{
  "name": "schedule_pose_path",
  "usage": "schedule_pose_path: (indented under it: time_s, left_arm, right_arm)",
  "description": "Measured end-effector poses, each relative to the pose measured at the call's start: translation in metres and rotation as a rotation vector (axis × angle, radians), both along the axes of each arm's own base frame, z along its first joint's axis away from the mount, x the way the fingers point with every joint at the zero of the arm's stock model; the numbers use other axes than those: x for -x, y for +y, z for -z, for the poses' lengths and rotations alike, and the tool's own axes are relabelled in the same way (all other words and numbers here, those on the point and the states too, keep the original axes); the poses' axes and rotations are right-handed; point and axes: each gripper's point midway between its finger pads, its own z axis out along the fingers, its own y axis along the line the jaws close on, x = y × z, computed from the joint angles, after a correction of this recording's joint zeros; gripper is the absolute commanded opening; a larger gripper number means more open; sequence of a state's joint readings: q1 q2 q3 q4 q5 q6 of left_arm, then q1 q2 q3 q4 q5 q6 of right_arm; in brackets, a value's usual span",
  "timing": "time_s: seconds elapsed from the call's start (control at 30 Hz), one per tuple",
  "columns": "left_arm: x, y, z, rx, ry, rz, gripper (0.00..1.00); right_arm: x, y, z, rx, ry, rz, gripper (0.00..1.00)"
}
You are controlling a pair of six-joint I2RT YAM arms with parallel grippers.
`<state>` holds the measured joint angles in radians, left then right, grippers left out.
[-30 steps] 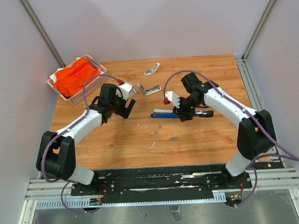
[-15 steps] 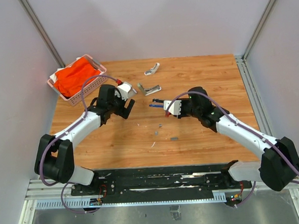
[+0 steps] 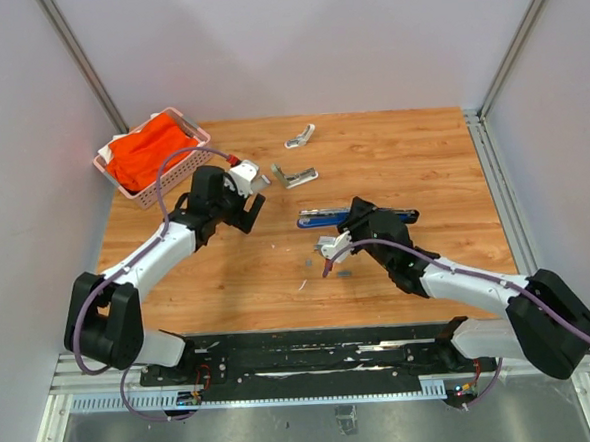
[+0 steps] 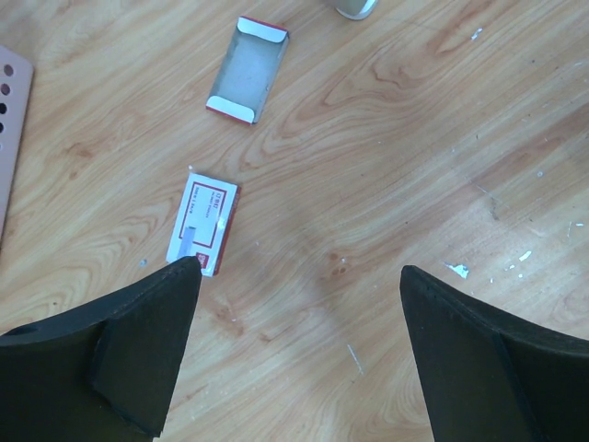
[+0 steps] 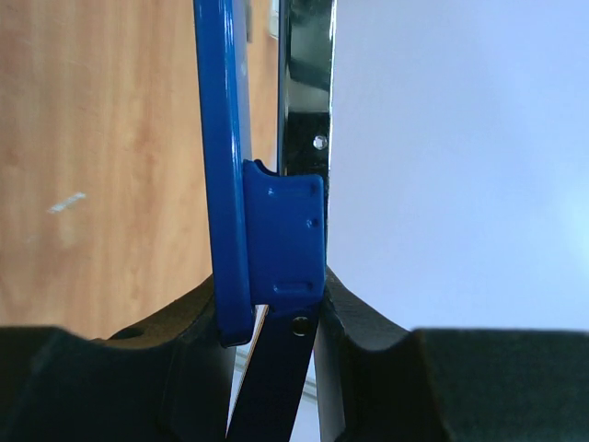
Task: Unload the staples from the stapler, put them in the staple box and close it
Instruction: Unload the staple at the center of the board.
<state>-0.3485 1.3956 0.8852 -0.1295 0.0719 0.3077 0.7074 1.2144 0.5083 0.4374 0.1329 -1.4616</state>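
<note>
The stapler (image 5: pixel 283 235) is clamped in the right gripper (image 5: pixel 276 318); hold firm and tip its opened rail gently downward. The left gripper (image 4: pixel 299 295) hangs spread apart.

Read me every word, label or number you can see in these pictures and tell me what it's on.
No text can be read anywhere.
On the small white box with red edges: printed marks, too small and blurred to read.
On the open cardboard tray: no writing shows.
On the stapler: no writing shows.
</note>
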Motion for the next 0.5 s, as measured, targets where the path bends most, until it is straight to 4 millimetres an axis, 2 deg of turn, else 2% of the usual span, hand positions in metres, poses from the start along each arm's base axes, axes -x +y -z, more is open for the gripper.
schedule_pose_path:
  time_s: [0.13, 0.27, 0.37, 0.5]
  left_arm:
    - [0.0, 0.001, -0.007, 0.001, -0.02, -0.003, 0.94]
    - [0.0, 0.002, -0.015, 0.006, -0.039, -0.006, 0.94]
    - [0.0, 0.002, -0.019, 0.008, -0.051, -0.007, 0.95]
    - [0.001, 0.003, -0.024, 0.01, -0.065, -0.005, 0.95]
  right_arm:
    - [-0.003, -0.003, -0.024, 0.051, -0.176, 0.01, 0.01]
    - [-0.004, -0.004, -0.063, 0.047, -0.349, 0.033, 0.01]
    - [0.002, -0.006, -0.091, 0.036, -0.485, 0.034, 0.01]
    - [0.013, -0.011, -0.109, 0.053, -0.618, 0.037, 0.0]
